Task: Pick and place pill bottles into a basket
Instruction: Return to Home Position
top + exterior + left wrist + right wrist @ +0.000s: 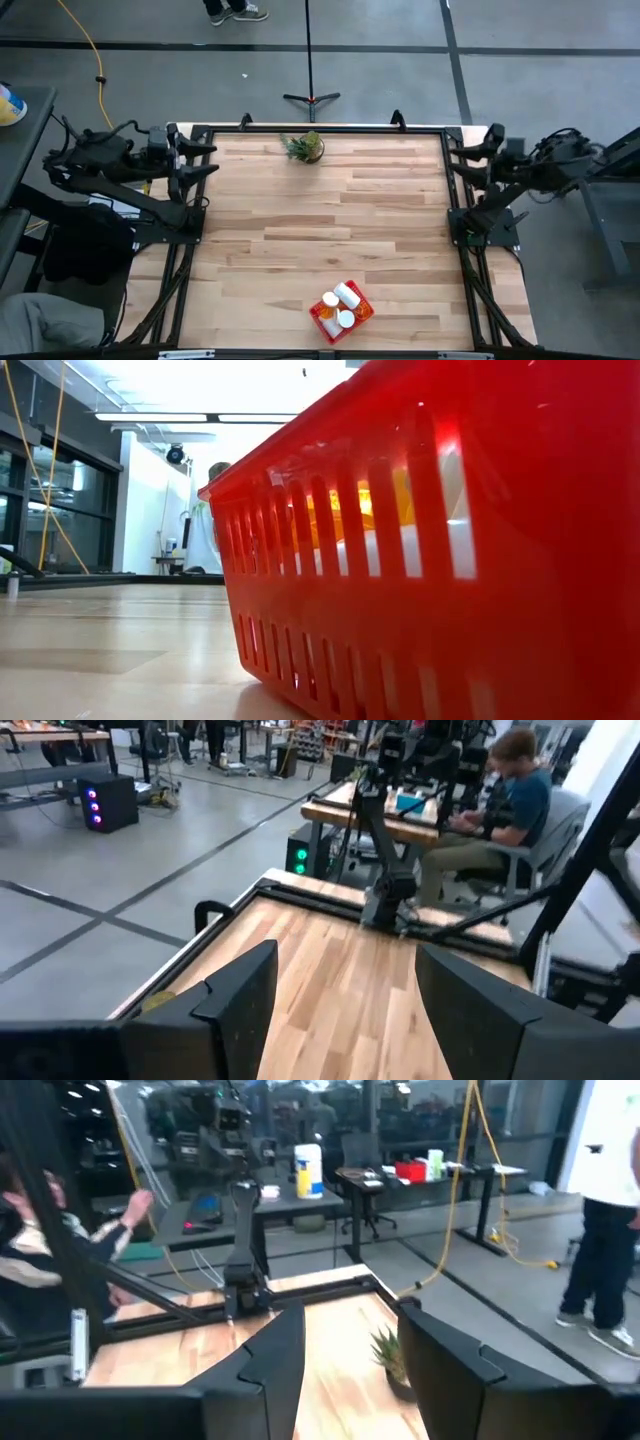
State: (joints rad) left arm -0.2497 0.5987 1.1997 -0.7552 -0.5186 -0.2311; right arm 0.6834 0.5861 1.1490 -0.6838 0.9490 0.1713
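My left gripper (207, 160) hung over the left edge of the table (330, 220), fingers spread and empty; my right gripper (455, 160) hung over the right edge, spread likewise. The pill bottles (345, 296) lay in the basket (366, 313), well apart from both arms

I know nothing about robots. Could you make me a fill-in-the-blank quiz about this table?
The pill bottles lie inside a basket whose colour is ____. The bottles' caps are ____. The left gripper and right gripper, both open and empty, wait at the far corners of the table, at the end where the potted ____ stands.
Missing words: red; white; plant.
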